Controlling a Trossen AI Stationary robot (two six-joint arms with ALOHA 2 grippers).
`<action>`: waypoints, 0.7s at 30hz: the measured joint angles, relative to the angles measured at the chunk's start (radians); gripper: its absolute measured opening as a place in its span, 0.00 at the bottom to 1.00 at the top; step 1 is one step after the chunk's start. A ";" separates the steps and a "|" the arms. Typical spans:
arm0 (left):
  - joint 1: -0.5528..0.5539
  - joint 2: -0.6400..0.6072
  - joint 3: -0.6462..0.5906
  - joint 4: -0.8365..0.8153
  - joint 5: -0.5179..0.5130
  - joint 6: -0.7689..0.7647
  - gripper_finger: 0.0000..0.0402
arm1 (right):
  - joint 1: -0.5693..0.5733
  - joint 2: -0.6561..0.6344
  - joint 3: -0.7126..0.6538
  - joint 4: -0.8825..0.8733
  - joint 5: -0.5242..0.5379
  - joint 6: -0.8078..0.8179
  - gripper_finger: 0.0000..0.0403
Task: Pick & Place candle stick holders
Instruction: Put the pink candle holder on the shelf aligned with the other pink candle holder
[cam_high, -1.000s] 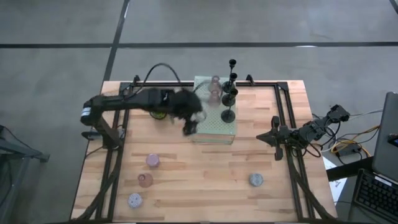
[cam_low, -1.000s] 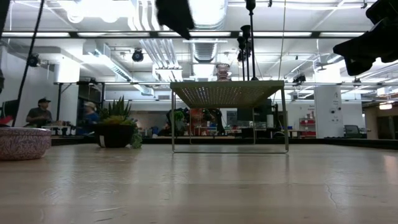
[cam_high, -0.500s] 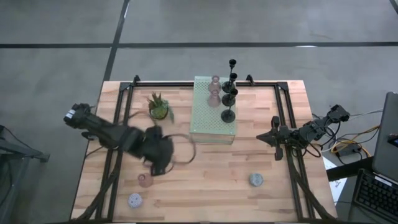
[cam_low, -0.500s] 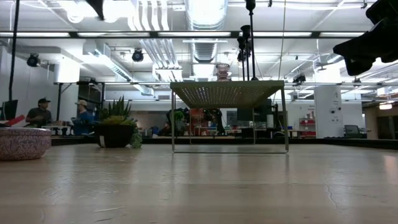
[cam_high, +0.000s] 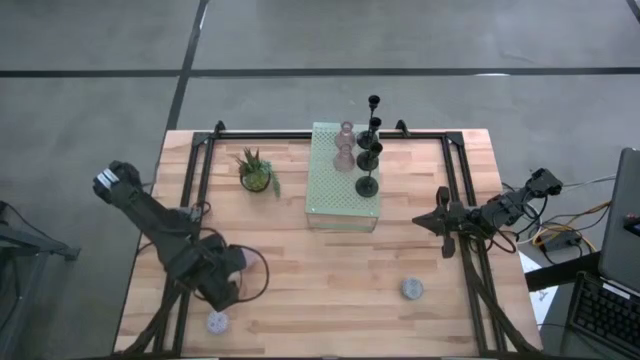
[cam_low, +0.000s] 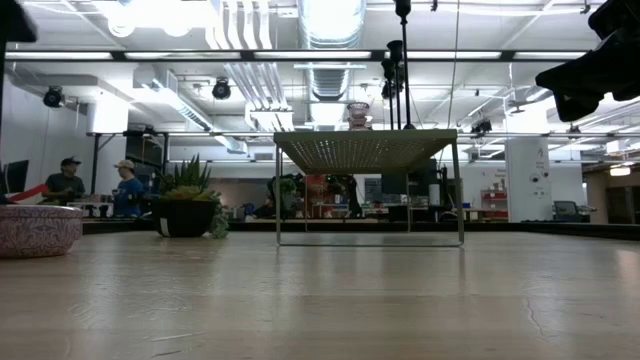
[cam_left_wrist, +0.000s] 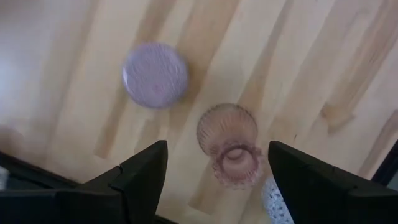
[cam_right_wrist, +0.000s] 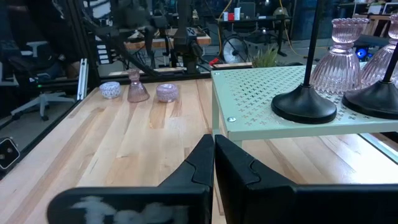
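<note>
Fingers (cam_left_wrist: 137, 180) of the left hand (cam_high: 222, 292) stand wide apart, pointing down over a ribbed pink holder (cam_left_wrist: 229, 146) upright on the surface (cam_high: 330, 280), holding nothing. A lavender holder (cam_left_wrist: 155, 75) sits just beside it. Farther off, black holders (cam_high: 368, 150) and pink ones stand on the green block (cam_high: 340, 195). Right hand (cam_high: 428, 221) waits pinched shut at the edge.

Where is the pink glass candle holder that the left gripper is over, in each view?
High view: hidden under the left gripper, near the table's front-left corner.
Low view: not in it.
Left wrist view: pink glass candle holder, centred between the open fingers.
Right wrist view: far across the table, between two low round holders.
Shared landmark: the pale green perforated stand, also at and.
</note>
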 joint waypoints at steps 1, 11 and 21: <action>-0.012 0.000 -0.014 0.013 0.003 -0.022 0.70 | 0.000 0.000 0.000 0.000 0.000 0.000 0.02; -0.067 0.001 -0.098 0.082 0.026 -0.133 0.70 | 0.000 0.000 0.000 0.000 0.000 0.002 0.02; -0.073 0.004 -0.123 0.137 0.033 -0.162 0.70 | 0.000 0.000 0.000 0.000 0.000 0.002 0.02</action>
